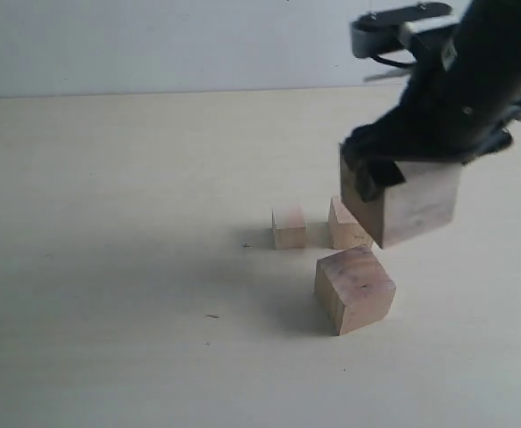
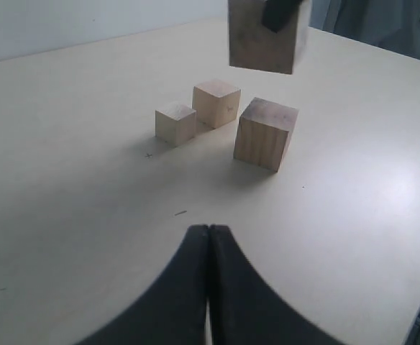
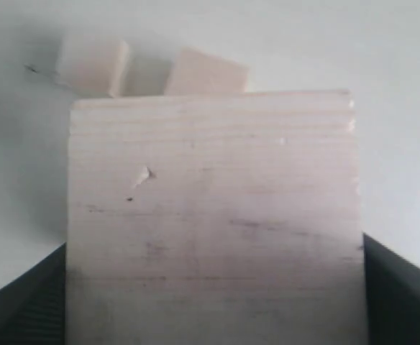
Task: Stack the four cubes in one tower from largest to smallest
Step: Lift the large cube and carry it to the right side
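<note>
Biggest pale wooden cube (image 1: 417,203) hangs over our pale table (image 1: 109,267), squeezed on two flat sides by our black right pincer (image 1: 394,169), and we think it feels hard and heavy.

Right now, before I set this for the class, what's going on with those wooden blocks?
The right gripper holds the largest cube in the air, clear of the table. The smallest cube, the third-largest cube and the second-largest cube sit on the table, none stacked yet. The left gripper is shut and empty, back from the cubes.
</note>
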